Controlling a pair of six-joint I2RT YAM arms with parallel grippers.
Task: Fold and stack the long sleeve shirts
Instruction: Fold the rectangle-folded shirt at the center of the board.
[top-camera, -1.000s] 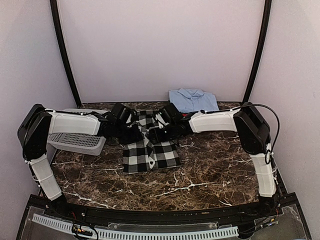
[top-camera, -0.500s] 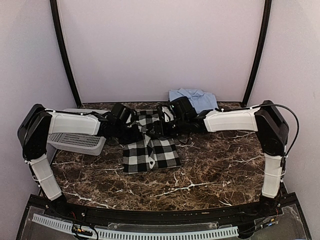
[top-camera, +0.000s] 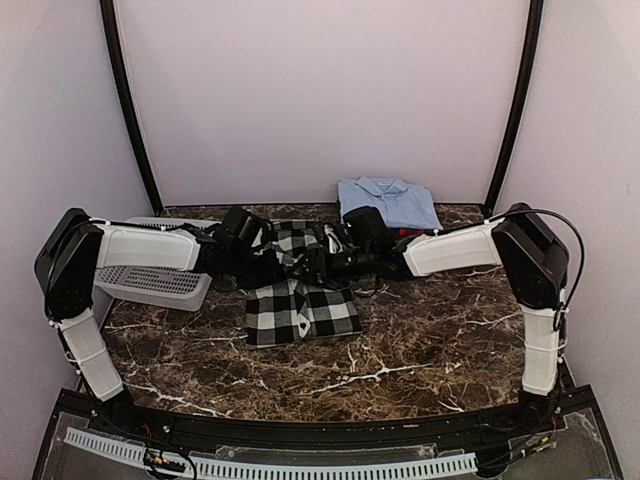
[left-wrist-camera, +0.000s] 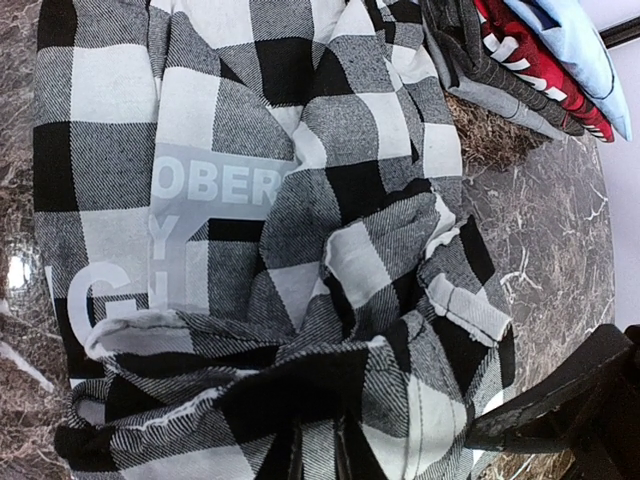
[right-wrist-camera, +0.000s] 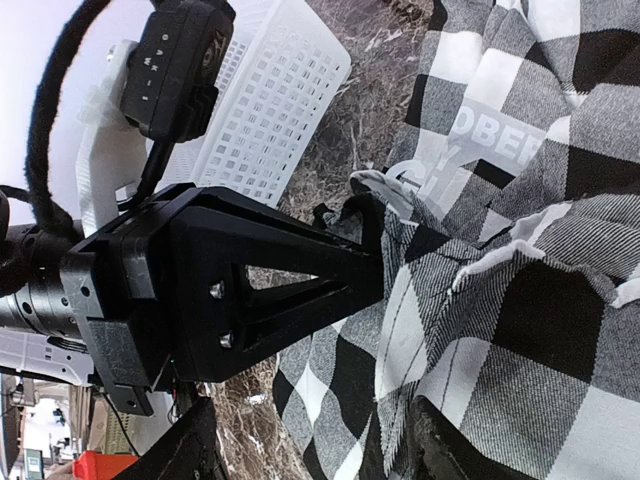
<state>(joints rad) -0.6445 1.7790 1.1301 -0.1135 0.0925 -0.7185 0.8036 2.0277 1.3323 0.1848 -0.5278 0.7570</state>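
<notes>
Landmark: grey perforated basket (top-camera: 150, 282), far left on the marble tabletop (top-camera: 430, 340).
Check shirt: buffalo-check shirt (top-camera: 300, 305) w/ white block lettering lies just right of the basket, part-folded, upper half rumpled.
Done stack: light blue collared shirt (top-camera: 388, 203) sits well right of the basket & further back, w/ a red shirt (left-wrist-camera: 535, 65) under it.
Left pincer (left-wrist-camera: 315, 455): narrow, clamped on a bunched fold of the check shirt, on its basket side.
Right pincer (right-wrist-camera: 320, 450): wide, fingers either side of cloth on the side away from the basket. We see no pinch yet.
Handling: we judge it soft, light, floppy flannel. It's not fragile or slippy, but layers drag & bunch.
Where to grab: we'd take hem or shoulder-seam edges, both layers, one pincer per corner, so the fold stays square.
</notes>
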